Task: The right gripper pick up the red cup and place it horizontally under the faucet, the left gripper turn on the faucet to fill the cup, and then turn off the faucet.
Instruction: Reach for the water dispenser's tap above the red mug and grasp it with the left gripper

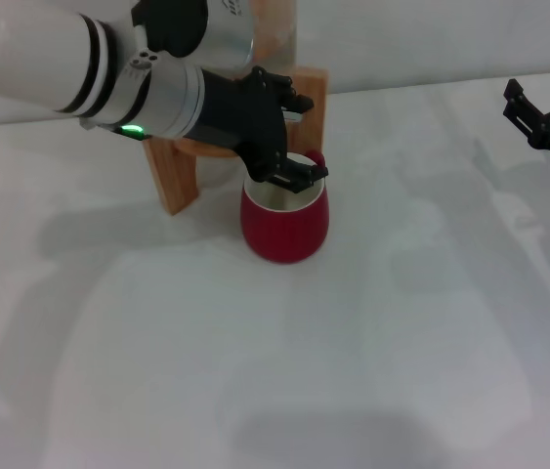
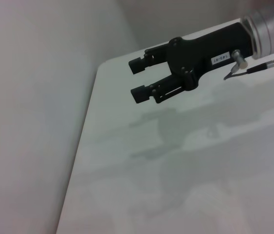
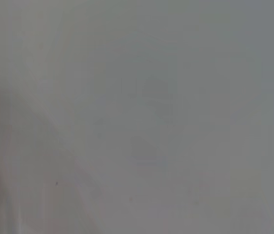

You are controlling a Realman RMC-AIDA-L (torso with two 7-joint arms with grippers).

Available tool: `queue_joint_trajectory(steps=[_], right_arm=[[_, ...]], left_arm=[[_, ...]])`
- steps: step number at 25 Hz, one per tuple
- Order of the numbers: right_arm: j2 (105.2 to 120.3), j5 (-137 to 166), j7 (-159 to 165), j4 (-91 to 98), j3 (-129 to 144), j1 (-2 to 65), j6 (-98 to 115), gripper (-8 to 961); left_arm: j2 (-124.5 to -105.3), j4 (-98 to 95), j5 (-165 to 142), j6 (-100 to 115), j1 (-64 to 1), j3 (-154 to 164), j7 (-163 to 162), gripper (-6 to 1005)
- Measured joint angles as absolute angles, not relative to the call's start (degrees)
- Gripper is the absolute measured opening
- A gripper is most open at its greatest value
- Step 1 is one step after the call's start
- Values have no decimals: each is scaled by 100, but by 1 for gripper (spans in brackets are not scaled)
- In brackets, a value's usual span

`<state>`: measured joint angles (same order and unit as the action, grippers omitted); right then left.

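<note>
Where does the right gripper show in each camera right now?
Head view: right gripper at the right edge, above the white table, far from the red cup.
Left wrist view: upper centre, fingers apart.
Right wrist view: not in it.
Shared landmark: the white table.

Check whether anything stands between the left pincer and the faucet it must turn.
Nothing visible does. The left pincer is already at the wooden stand, just above the red cup. It covers the faucet itself, so contact cannot be judged. The right pincer is parked far off to the side, open.
</note>
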<state>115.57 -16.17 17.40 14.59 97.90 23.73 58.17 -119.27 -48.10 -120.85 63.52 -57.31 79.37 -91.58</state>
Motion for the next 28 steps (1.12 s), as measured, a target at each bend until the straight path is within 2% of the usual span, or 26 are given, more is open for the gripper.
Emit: queue_joint_trajectory(steps=[28], right_arm=[[11566, -1617, 1740, 1462, 9790, 2360, 5827, 830]], left_arm=[[-11915, -5223, -12226, 6812, -5547, 7897, -9477, 814]])
